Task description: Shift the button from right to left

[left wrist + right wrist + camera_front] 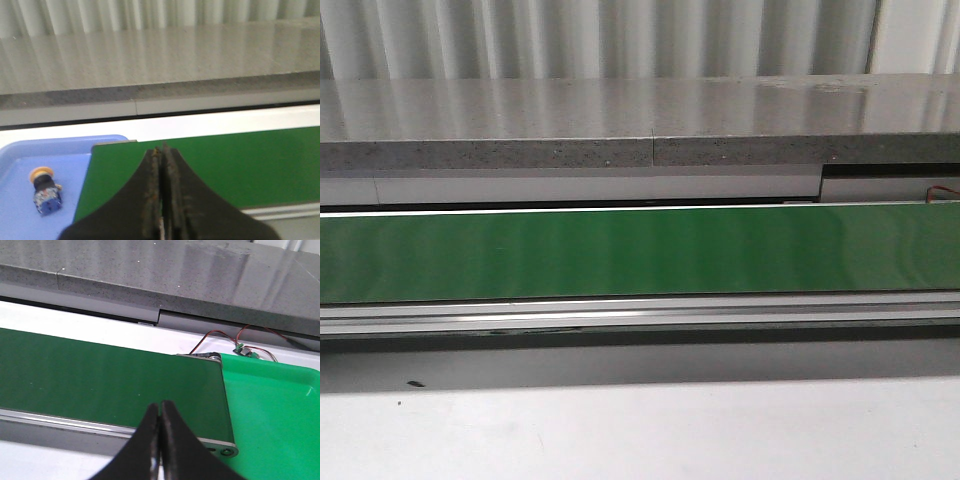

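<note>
We find the small yellow-capped, blue-bodied button lying in the pale blue tray at the green conveyor belt's left end; both black grippers, left and right, are pressed together, empty. The transfer looks finished; we judge that only retreat remains.

Front view: conveyor belt runs off both side edges, no arm or tray in frame. Blue tray cut at the picture edge. Button body markings too blurry. Green tray cropped too. Gripper bases out of frame.
</note>
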### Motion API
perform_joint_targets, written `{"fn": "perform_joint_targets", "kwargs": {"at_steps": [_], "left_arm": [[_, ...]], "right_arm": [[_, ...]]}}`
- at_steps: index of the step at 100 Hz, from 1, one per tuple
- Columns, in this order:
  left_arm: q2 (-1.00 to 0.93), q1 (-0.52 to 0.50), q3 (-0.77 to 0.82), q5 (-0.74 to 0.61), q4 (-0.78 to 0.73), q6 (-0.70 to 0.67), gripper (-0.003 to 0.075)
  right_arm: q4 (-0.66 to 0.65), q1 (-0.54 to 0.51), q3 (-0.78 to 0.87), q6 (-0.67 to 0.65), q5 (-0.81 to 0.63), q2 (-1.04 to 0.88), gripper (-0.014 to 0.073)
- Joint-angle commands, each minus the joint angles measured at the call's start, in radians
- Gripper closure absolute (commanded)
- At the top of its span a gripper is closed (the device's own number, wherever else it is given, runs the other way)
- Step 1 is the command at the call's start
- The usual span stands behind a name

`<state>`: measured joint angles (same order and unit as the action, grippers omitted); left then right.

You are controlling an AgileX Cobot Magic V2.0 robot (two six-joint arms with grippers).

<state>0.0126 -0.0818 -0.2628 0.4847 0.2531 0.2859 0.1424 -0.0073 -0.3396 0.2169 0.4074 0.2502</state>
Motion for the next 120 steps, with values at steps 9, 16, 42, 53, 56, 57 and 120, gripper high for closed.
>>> {"fn": "perform_joint_targets", "kwargs": {"at_steps": [9, 16, 42, 53, 56, 57, 120], "left_arm": [[0.004, 0.009, 0.082, -0.327, -0.149, -0.157, 0.0741], [0.004, 0.019, 0.119, -0.394, -0.272, -0.269, 0.0741], [-0.035, 0.102, 0.252, -0.455, -0.390, -0.387, 0.0741], [-0.049, 0.105, 0.308, -0.420, -0.380, -0.387, 0.0741], [-0.049, 0.107, 0.303, -0.379, -0.373, -0.379, 0.0741], [-0.049, 0.109, 0.305, -0.375, -0.373, -0.379, 0.0741], [-0.049, 0.113, 0.305, -0.349, -0.370, -0.360, 0.0741]], "right_arm": [[0.007, 0.001, -0.025, 0.009, -0.080, 0.007, 0.0662], [0.007, 0.001, -0.025, 0.009, -0.080, 0.007, 0.0662], [0.007, 0.001, -0.025, 0.009, -0.080, 0.007, 0.0662], [0.007, 0.001, -0.025, 0.009, -0.078, 0.007, 0.0662], [0.007, 0.001, -0.025, 0.009, -0.078, 0.007, 0.0662], [0.007, 0.001, -0.025, 0.009, -0.078, 0.007, 0.0662], [0.007, 0.001, -0.025, 0.009, -0.078, 0.007, 0.0662]]}}
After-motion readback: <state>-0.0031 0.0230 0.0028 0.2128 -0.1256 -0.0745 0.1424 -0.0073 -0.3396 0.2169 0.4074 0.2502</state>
